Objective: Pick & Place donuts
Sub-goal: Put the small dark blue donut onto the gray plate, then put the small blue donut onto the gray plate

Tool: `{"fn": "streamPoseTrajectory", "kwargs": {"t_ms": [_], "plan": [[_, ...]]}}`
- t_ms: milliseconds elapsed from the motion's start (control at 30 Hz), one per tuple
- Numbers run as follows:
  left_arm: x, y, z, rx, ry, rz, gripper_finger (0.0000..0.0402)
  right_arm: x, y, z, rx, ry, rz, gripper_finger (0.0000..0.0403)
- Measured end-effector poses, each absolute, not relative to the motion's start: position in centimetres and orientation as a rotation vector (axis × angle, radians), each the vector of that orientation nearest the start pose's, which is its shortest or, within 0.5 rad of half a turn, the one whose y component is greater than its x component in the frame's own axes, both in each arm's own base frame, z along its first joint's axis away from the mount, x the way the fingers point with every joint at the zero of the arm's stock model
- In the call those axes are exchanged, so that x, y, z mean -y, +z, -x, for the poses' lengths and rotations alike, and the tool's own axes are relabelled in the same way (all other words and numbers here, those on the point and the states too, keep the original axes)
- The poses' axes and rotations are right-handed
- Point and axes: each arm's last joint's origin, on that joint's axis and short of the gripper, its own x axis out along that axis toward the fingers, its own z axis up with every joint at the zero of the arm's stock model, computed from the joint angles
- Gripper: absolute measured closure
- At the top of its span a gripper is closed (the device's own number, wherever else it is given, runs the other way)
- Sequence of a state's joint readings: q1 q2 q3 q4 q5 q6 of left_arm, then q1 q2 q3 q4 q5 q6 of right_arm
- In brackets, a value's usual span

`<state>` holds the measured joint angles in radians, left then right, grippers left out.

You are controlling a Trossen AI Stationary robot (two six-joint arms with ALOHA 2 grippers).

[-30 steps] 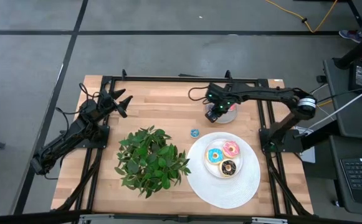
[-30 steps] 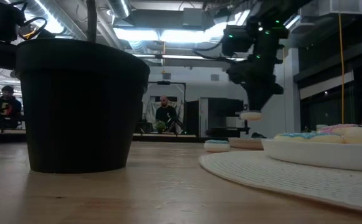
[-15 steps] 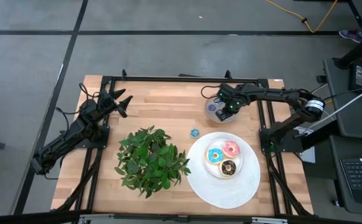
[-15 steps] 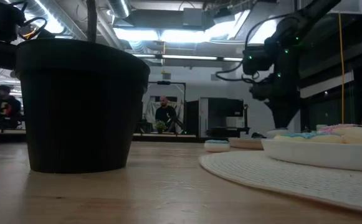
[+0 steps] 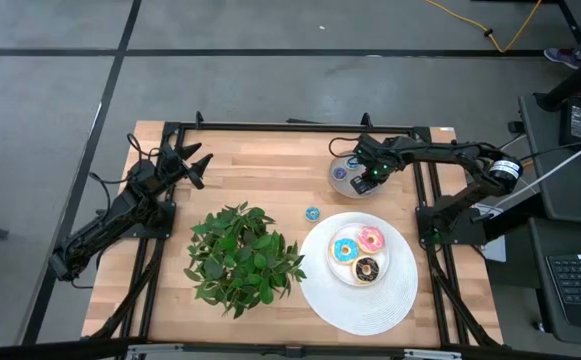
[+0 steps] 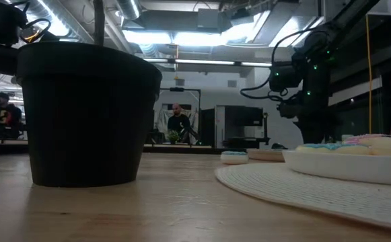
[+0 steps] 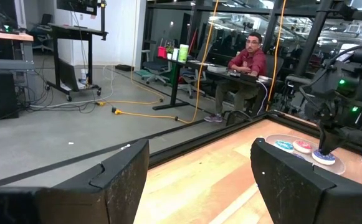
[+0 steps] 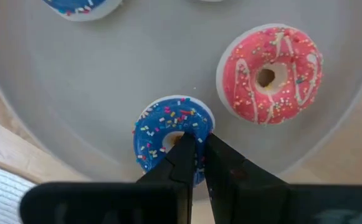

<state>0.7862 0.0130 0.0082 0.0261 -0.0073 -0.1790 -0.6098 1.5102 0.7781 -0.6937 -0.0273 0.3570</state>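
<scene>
From above, your left gripper (image 5: 196, 166) waits at the table's (image 5: 260, 170) ten o'clock corner, fingers spread and holding nothing; its wrist camera looks between them across the wood to a seated person (image 7: 248, 62) in the room, of whom the overhead shows little more than a shoe. At about seven o'clock sits the leafy plant (image 5: 242, 256); the low view gives you only its dark pot (image 6: 87, 111). Just right of centre a tiny blue ring (image 5: 312, 213) lies alone on the wood. At five o'clock the white plate (image 5: 358, 292) carries the blue donut (image 5: 346, 250), pink donut (image 5: 371, 238) and brown donut (image 5: 367, 268), touching one another. At one o'clock your right gripper (image 5: 364, 183) is down in the grey dish (image 5: 341, 176). Its wrist view shows the grip: the fingers pinch the rim of a small blue sprinkled donut (image 8: 168, 130), a small pink donut (image 8: 271, 73) lying just beside it in the dish.
</scene>
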Motion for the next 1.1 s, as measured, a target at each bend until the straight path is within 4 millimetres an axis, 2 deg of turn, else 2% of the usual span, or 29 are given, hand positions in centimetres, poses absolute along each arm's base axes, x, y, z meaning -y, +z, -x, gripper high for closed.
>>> {"fn": "streamPoseTrajectory", "kwargs": {"t_ms": [233,567,1100], "plan": [[-6.9,16.8,-6.9,0.092,0.790,0.161,0.0131,13.8,15.2,-19.8,-1.277,-0.727,-0.740,0.0361],[-7.0,16.8,-6.9,0.091,0.790,0.162,0.0131,13.6,15.3,-19.7,-1.303,-0.727,-0.745,0.0277],[-7.0,16.8,-6.9,0.091,0.790,0.161,0.0131,14.5,18.1,-21.0,-1.287,-0.692,-0.693,0.0213]]}}
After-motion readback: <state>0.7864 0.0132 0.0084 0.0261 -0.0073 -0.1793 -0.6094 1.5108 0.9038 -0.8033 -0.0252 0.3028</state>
